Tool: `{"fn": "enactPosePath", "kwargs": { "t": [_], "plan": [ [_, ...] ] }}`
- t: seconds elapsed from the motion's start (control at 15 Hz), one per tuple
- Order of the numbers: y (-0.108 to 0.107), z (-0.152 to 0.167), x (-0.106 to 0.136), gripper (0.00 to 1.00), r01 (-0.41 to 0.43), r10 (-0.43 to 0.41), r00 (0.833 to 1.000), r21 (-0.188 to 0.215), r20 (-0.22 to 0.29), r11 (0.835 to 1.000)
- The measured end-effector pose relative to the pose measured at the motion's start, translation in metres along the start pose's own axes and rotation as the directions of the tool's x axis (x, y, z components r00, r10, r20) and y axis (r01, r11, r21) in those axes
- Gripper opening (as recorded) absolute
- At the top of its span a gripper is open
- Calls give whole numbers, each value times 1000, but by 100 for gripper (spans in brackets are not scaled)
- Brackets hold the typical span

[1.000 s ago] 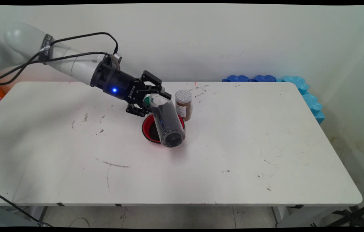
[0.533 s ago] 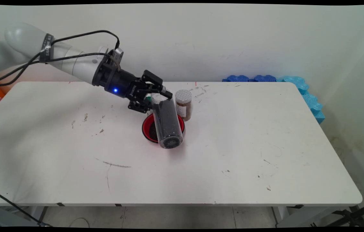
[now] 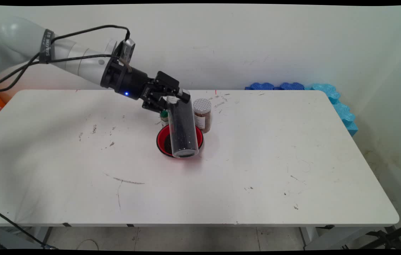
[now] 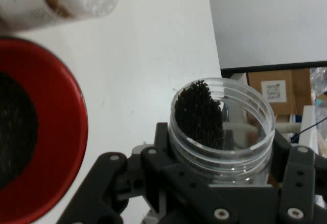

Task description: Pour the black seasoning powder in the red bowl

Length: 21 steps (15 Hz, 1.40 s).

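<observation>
- A clear jar of dark grains is pinched near its open rim by the hand — the jaws are pressed against its sides, as the hand view shows.
- The jar is held tilted above a red bowl, its base low over the bowl; dark grains are already seen in the bowl.
- The mouth is uncapped and grains are seen heaped against one side of the jar — were the jar tipped further or jolted, grains could be spilled onto the counter rather than into the bowl.
- Only the rim end is gripped, so the long, loaded body hangs below the jaws; a slip or a swing within the grip is judged possible.
- A spice jar with a white lid stands just beside the bowl, and a small green-capped bottle is partly hidden behind the held jar — either could be knocked over by a sideways move.
- The bowl itself could be nudged by the jar's base if it were lowered.
</observation>
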Motion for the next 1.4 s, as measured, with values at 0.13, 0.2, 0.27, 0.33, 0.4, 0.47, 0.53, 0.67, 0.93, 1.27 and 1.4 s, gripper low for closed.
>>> {"fn": "enactPosePath", "kwargs": {
  "t": [0.13, 0.2, 0.27, 0.33, 0.4, 0.47, 0.53, 0.67, 0.93, 1.27, 1.4],
  "plan": [
    [6, -2, 2, 0, -71, 71, 997, -2, -11, 997],
    [10, -3, 2, 0, -110, 110, 994, -4, -16, 994],
    [14, -5, 3, 0, -143, 142, 990, -6, -22, 990],
    [16, -6, 3, 0, -164, 164, 986, -7, -25, 986],
    [20, -7, 3, 0, -198, 197, 980, -9, -31, 980],
    [25, -8, 3, 0, -237, 237, 971, -10, -37, 971],
    [29, -10, 3, 0, -276, 275, 960, -12, -41, 961],
    [36, -12, 2, 0, -350, 349, 936, -16, -49, 936],
    [51, -16, -4, 0, -511, 509, 858, -24, -69, 859],
    [63, -18, -11, 0, -637, 633, 769, -17, -91, 771],
    [69, -18, -15, 0, -694, 689, 717, -15, -103, 720]
  ]
}}
